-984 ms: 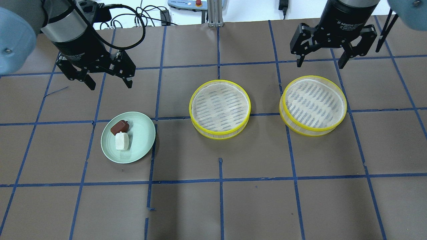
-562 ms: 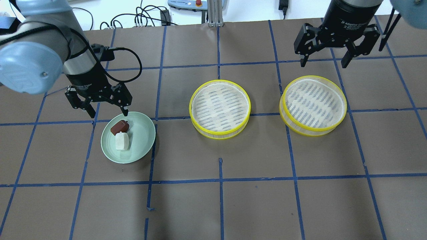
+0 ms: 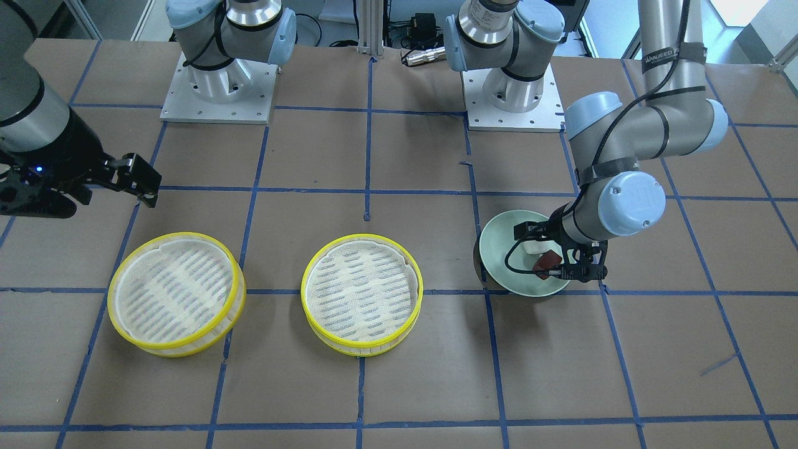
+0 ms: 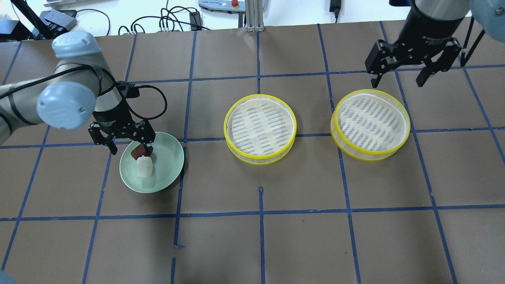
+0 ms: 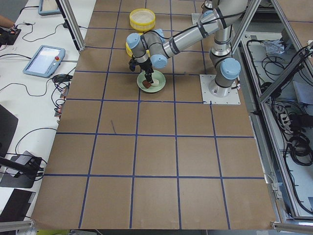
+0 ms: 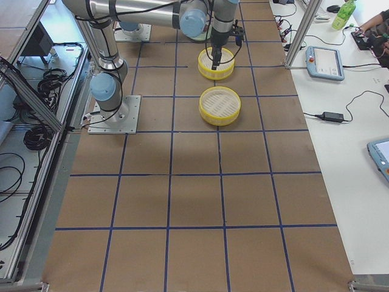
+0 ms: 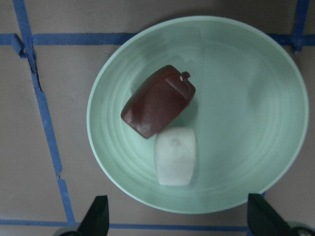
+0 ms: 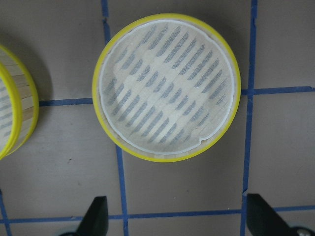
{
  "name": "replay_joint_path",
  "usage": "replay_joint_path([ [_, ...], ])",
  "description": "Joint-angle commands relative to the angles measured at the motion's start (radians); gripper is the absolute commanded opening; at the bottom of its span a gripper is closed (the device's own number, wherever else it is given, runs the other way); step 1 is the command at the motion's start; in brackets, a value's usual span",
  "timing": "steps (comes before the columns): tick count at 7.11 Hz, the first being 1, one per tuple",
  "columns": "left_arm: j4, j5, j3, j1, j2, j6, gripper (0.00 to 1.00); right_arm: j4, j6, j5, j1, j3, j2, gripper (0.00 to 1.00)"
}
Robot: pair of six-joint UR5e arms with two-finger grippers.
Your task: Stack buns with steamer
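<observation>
The pale green plate [image 4: 170, 159] holds the reddish-brown bun [image 4: 138, 152] and the white bun [image 4: 144, 168], which touch each other. My left gripper [image 4: 132, 150] hangs open low over the plate's far-left part, its fingers wide on either side of the brown bun and holding nothing. The left wrist view shows the brown bun [image 7: 158, 101], the white bun [image 7: 175, 156] and the plate [image 7: 246, 123]. Two yellow-rimmed steamer trays stand empty, one in the middle [image 4: 259, 128] and one to the right [image 4: 370, 124]. My right gripper [image 4: 396, 81] is open above the table just beyond the right tray.
Blue tape lines grid the brown table. Cables and a controller lie past the far edge [image 4: 173, 17]. The right wrist view looks down on the right tray [image 8: 166, 87], with the middle tray [image 8: 15, 98] at its left edge.
My left gripper came down and forward from the far-left table onto the plate, still open. My right gripper shifted a little to the right. Buns and trays have not moved.
</observation>
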Motion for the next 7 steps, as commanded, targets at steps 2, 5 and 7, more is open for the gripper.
replay_joint_path([
  [2, 0.011, -0.04, -0.018, 0.004, -0.027, -0.075, 0.49, -0.21, -0.059, -0.025, -0.047, 0.024, 0.165, 1.0],
  [5, 0.009, -0.038, 0.026, -0.001, -0.015, -0.074, 0.11, -0.315, -0.107, -0.025, -0.071, 0.064, 0.208, 1.0],
  [7, -0.078, -0.165, 0.13, -0.068, -0.001, -0.237, 0.16, -0.361, -0.117, -0.025, -0.073, 0.073, 0.239, 0.99],
])
